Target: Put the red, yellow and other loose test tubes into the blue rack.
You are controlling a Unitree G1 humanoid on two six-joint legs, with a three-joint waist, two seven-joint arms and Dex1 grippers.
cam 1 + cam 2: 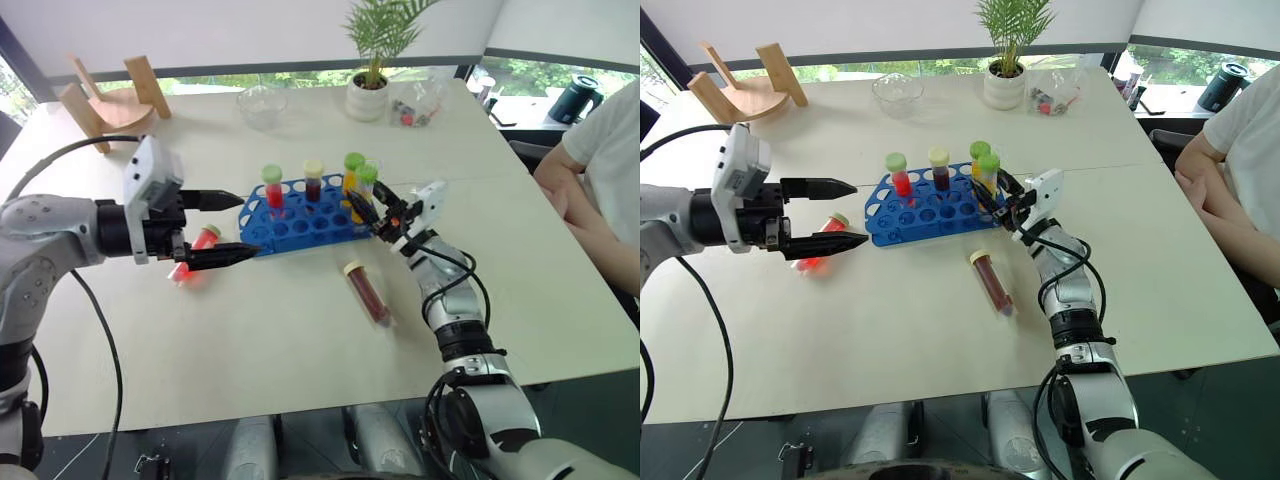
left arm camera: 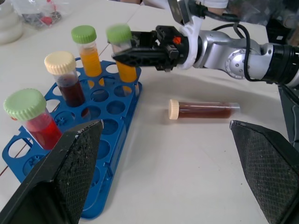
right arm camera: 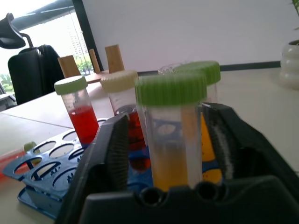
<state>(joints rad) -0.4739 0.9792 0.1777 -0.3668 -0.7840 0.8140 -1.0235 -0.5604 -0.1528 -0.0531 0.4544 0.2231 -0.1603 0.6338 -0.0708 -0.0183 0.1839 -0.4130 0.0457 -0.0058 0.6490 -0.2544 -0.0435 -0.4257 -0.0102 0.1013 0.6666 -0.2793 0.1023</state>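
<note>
Looking down from the head cam: blue rack (image 1: 300,215) stands mid-table w/ four capped tubes upright in it, a red one, a dark one and two yellow-orange. Right gripper (image 1: 372,212) sits at the nearer yellow tube (image 1: 366,190), which stands in a corner hole. Two tubes are left loose: dark red-brown tube (image 1: 367,291) flat on the table just in front of the rack, red tube (image 1: 195,254) lying beside the rack's left end, behind the left gripper (image 1: 240,226), whose fingers gape wide, holding nothing. So roughly 4 in, 2 to go.

Left wrist cam: rack is glossy moulded plastic, round holes in rows; tubes clear cylinders w/ ribbed screw caps, green or cream. Brown tube lies well apart from the rack.

Right wrist cam: ribbed black pads flank the yellow tube; jaws look slightly parted, prob. just off the plastic, though I can't be sure contact is broken.
</note>
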